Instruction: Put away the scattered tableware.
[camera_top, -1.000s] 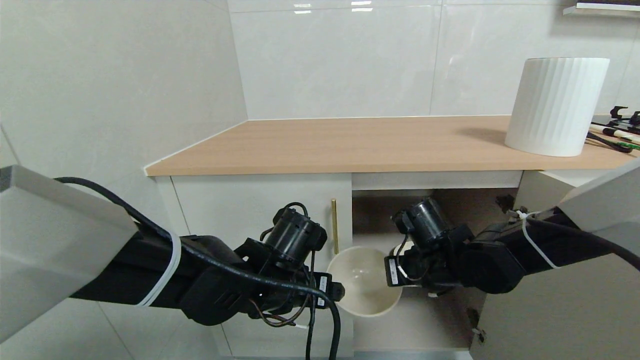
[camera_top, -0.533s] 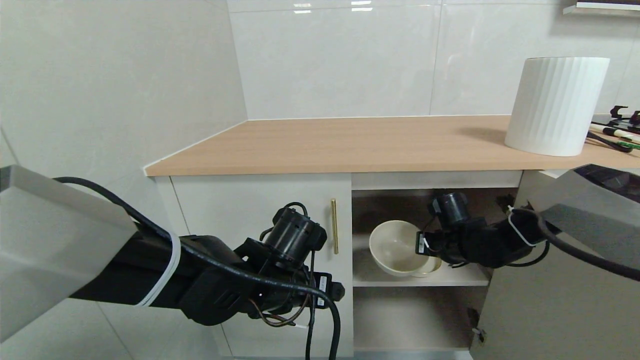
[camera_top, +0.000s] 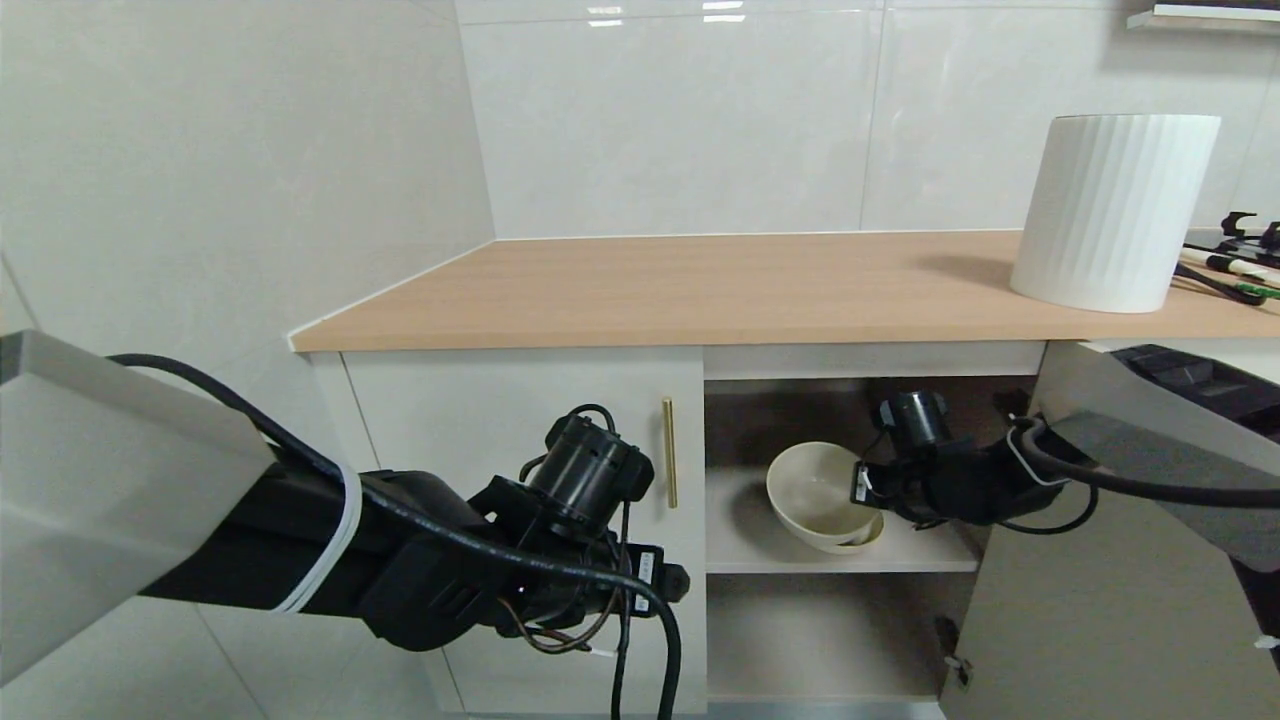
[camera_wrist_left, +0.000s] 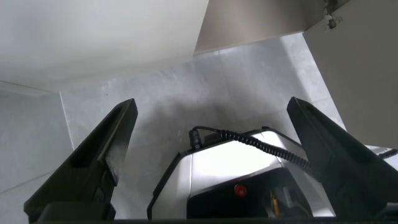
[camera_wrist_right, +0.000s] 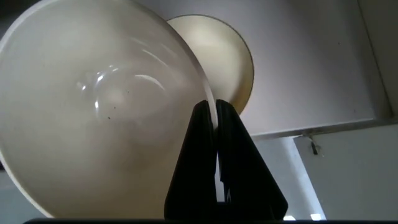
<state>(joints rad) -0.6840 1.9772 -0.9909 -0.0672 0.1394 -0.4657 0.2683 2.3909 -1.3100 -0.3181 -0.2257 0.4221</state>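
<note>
The left arm (camera_top: 420, 560) lies stretched low across the front of the cabinet. Its left gripper (camera_top: 665, 583) hangs just before the closed door (camera_top: 520, 430), below the brass handle (camera_top: 668, 452). In the left wrist view the left gripper (camera_wrist_left: 211, 109) stands wide apart with nothing between its fingers (camera_wrist_left: 102, 155).

The right arm (camera_top: 1000, 480) reaches in past the open door (camera_top: 1100, 620), level over the upper shelf (camera_top: 735, 545) inside the cabinet. The right gripper (camera_top: 862, 492) is pinched narrow on the rim of a bowl (camera_top: 820, 495), one finger inside the wall and one outside. The right wrist view shows the right gripper (camera_wrist_right: 216, 118) clamped on that thin rim.

The bowl (camera_wrist_right: 106, 106) is cream, round and deep, glossy inside with small light spots at its bottom. It hangs tilted from the right gripper, its mouth turned up toward the head camera and its low side down at the shelf. A small pale dish (camera_top: 868, 535) lies on the shelf just beneath the right gripper, and the right wrist view shows the dish (camera_wrist_right: 227, 59), round and hollow, past the bowl's rim. I cannot tell whether bowl and dish touch.

Above both grippers runs the wooden countertop (camera_top: 700, 290). On it, above the right arm, stands a white ribbed container (camera_top: 1115, 210).
</note>
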